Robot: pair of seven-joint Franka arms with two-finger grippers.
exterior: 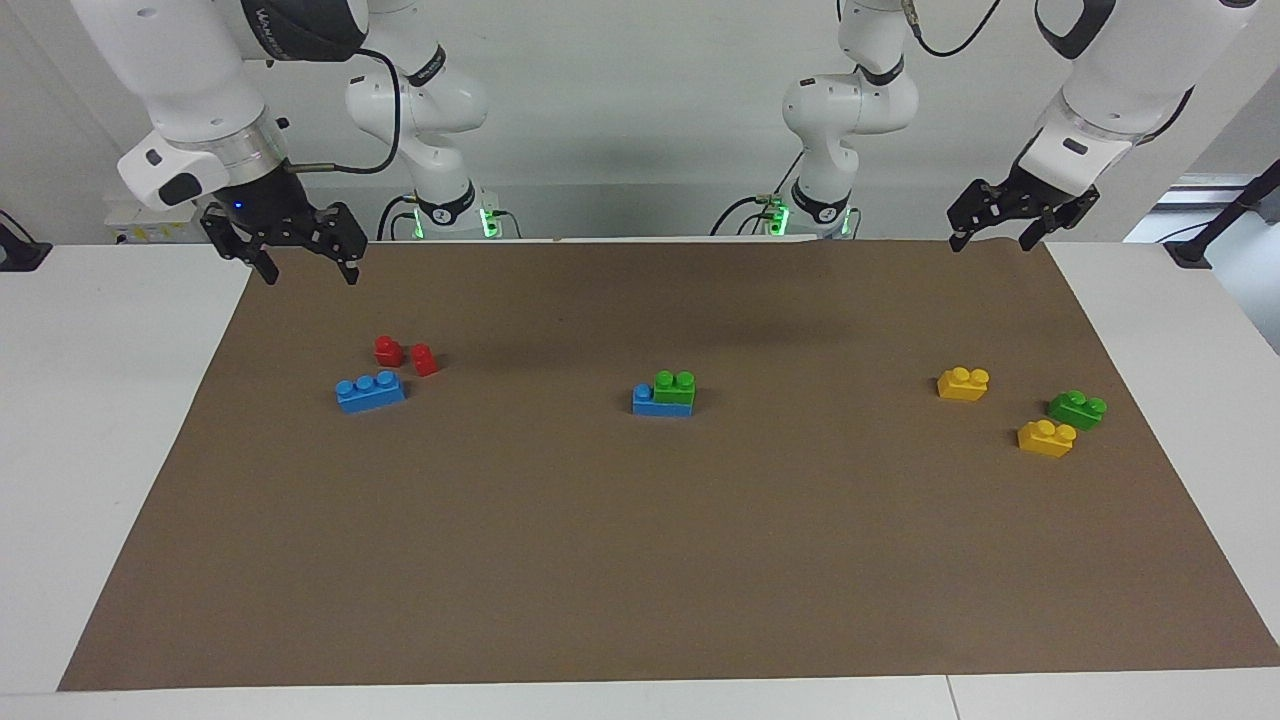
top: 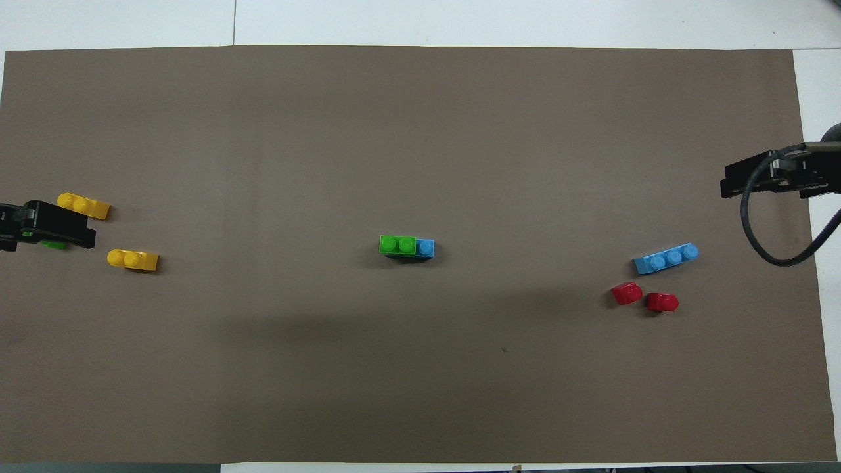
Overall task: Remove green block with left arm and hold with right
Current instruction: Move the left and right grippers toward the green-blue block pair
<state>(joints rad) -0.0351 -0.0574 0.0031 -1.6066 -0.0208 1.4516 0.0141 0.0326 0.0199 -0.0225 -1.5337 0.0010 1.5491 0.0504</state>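
Nothing is done yet. My 2 arms are waiting, raised at the mat's ends: right gripper and left gripper, both spread wide and carrying nothing. The green block is sitting midway between them, stacked on a blue brick, awaiting holding and pulling.

At frame centre, the green block sits atop a blue brick on the brown mat covering the desk. The right claw hangs open at upper left, the left claw open at upper right.
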